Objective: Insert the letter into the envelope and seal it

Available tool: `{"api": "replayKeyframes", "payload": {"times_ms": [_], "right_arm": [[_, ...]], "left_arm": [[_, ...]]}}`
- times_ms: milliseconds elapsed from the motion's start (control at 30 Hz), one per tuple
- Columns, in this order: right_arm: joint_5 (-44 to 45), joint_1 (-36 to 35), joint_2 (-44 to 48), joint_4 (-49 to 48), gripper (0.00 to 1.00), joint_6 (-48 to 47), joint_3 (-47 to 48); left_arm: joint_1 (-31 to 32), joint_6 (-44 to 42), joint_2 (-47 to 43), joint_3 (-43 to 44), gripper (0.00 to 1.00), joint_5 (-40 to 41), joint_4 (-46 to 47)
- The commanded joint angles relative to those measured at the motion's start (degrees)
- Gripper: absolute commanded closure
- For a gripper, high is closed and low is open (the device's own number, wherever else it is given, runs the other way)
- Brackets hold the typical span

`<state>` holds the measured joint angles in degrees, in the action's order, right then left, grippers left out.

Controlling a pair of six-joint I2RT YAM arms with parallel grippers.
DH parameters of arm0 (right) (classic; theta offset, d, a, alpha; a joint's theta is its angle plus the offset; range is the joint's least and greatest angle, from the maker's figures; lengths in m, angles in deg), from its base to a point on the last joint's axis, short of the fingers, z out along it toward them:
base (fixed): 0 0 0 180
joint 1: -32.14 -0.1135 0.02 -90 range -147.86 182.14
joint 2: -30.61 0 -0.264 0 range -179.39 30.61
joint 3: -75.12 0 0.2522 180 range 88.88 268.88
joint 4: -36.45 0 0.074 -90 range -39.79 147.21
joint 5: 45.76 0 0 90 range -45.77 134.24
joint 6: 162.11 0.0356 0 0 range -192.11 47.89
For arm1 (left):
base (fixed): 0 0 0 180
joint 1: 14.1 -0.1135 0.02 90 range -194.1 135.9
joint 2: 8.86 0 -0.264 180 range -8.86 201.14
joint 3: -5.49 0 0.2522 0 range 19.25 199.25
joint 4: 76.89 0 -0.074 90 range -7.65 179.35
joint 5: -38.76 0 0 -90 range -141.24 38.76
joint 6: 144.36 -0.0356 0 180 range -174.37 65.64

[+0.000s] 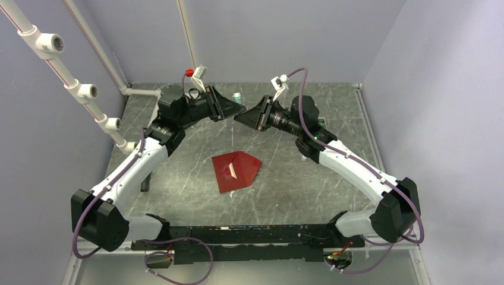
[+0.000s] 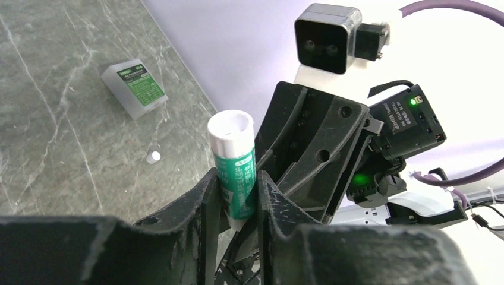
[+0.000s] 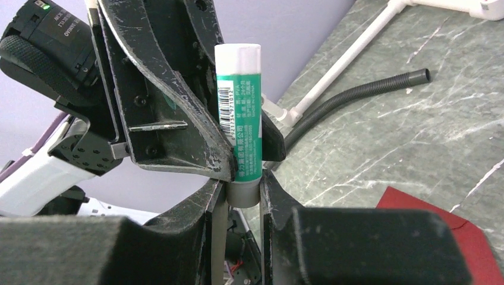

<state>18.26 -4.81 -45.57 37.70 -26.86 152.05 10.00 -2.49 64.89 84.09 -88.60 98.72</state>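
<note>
1. Left hand [image 2: 238,181] partly closed, clamping glue stick [image 3: 239,113] body; right hand [image 3: 243,184] narrower, pinching its grey end.
2. Envelope [image 1: 236,171] on counter [image 1: 297,178], below both hands; letter not discernible.
3. Likely sealing prep; next: twist grey end to wind glue up.

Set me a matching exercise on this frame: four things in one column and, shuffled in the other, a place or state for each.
1 glue stick
2 envelope
3 white-and-green box
4 black hose

A lies alongside a white pipe
B clamped by the left hand and the right hand
C sits on the table close to a wall
D lies flat between the two arms

Pairs: 1-B, 2-D, 3-C, 4-A
</note>
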Motion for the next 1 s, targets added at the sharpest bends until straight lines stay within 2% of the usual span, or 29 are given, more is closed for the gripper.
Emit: {"api": "replayKeyframes", "payload": {"times_ms": [0,67,100,133,200,233,300,367,500,633,733,800,867,900,967], "right_arm": [[-1.9,-0.2,0.4,-5.5,0.82,2.0,0.1],[-1.9,-0.2,0.5,-3.3,0.81,1.3,0.6],[-1.5,-0.1,0.4,-0.7,0.77,0.6,1.4],[-1.3,-0.1,0.4,2.3,0.67,-1.2,2.5],[-0.4,0.1,1.1,9.7,0.36,-6.2,4.4],[-0.5,0.1,1.7,11.6,0.26,-8.6,4.6],[-2.6,0.4,3.4,14.3,0.16,-13.5,4.4],[-5.5,0.8,4.9,15.5,0.14,-16.5,4.3],[-9.5,1.9,5.4,17.2,0.2,-16.4,6.9],[-11.9,1.9,4.3,15.7,0.3,-14.4,9.2],[-13.0,1.9,3.8,14.2,0.41,-12.7,9.8],[-14.1,1.9,3.2,14.0,0.6,-11.9,10.7],[-14.5,1.9,2.6,14.6,0.69,-11.6,11.4],[-14.7,1.9,2.3,14.6,0.73,-11.5,11.6],[-14.7,1.9,1.9,14.9,0.74,-11.4,11.9]], "left_arm": [[0.2,-1.6,0.2,-0.9,0.81,2.1,3.3],[0.2,-3.1,-0.1,-1.0,0.96,2.4,2.8],[0.2,-4.5,-0.3,-0.9,0.97,2.6,2.0],[0.2,-6.4,-0.7,-0.8,0.97,2.8,0.7],[0.2,-10.1,-1.5,0.0,0.98,3.2,-2.4],[0.2,-12.5,-1.7,0.6,0.98,2.9,-4.5],[0.1,-17.9,-1.9,2.2,0.98,1.4,-8.9],[0.1,-22.0,-1.8,3.7,0.98,-1.3,-13.9],[0.1,-26.0,-2.0,4.0,0.98,-17.6,-11.9],[0.1,-25.4,-1.7,4.6,0.97,-27.3,-10.4],[0.1,-26.8,-1.2,5.9,0.98,-31.0,-12.7],[0.2,-28.6,-1.3,6.6,0.98,-31.9,-14.5],[0.2,-30.3,-1.6,7.0,0.98,-32.3,-16.1],[0.2,-31.1,-1.7,7.1,0.98,-32.6,-16.8],[0.2,-32.8,-1.7,7.5,0.98,-33.8,-18.4]]}}
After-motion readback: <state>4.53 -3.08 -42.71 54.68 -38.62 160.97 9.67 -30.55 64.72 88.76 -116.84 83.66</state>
